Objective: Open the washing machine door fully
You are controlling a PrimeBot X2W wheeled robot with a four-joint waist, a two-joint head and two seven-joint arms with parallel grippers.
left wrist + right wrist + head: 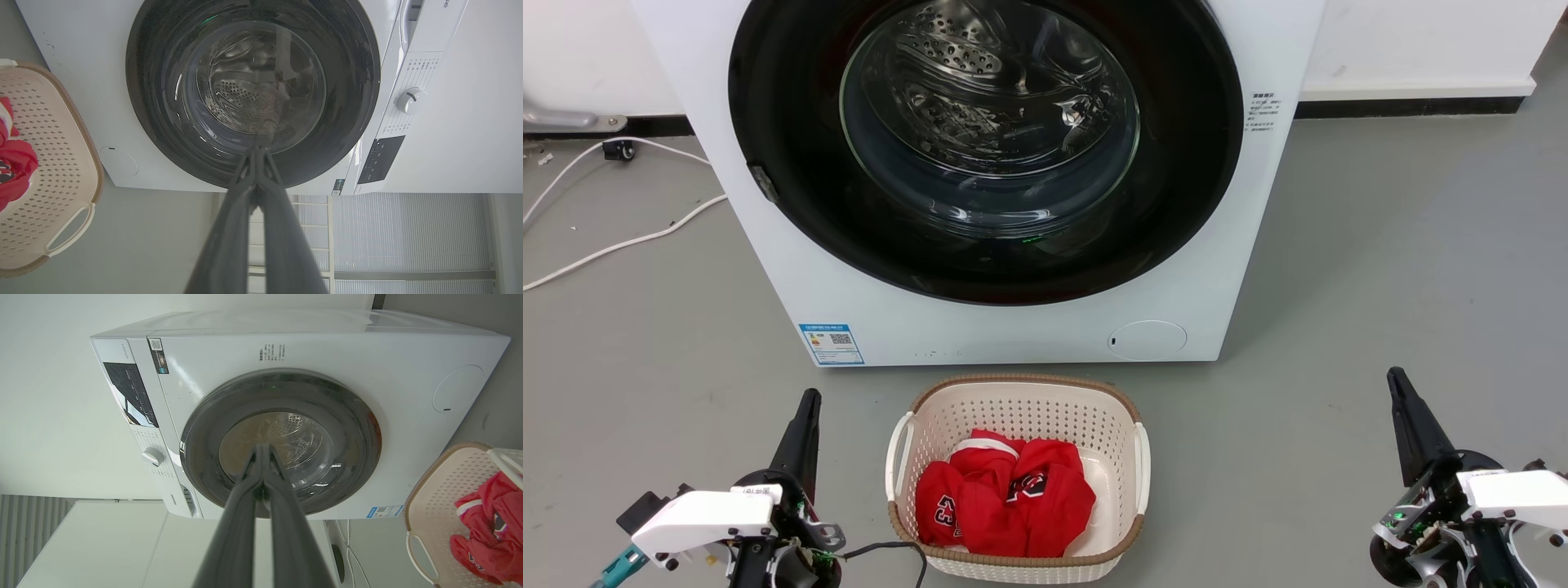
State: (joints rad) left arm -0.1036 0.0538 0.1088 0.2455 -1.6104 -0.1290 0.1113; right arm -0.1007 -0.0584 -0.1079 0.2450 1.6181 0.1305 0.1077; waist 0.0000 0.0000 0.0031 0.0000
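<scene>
Door (pixel 986 147) closed, flush against the front of the washer (pixel 1013 327). Black ring reaching almost to both side edges of the white casing, steel drum visible through the glass. Small grey tab (pixel 762 184) on the ring's left rim.

Left gripper (pixel 809 398) low at the left above the floor (pixel 1380 269), jaws pressed together and holding nothing, well short of the door. From the left wrist, same gripper (pixel 257 152) seen against the door's dark ring, tips meeting, apart from the glass.

Right gripper (pixel 1396 377) low at the right, jaws likewise closed and empty, well apart from the washer. From the right wrist, gripper (pixel 261 447) lined up with the middle of the door.

Wide bare floor to the right of the washer and around the right gripper. On the left, white cables (pixel 613 237) trailing across the floor near the washer's left edge.

Basket (pixel 1017 384) on the floor squarely in front of the door, just beside the washer's lower front edge, between the two grippers. Red clothes (pixel 1013 498) heaped inside.

Round cover (pixel 1147 339) low on the front at the right, blue label (pixel 832 343) low at the left. Knob (pixel 408 100) and dark panel (pixel 380 159) on the control strip beyond the door's rim.
</scene>
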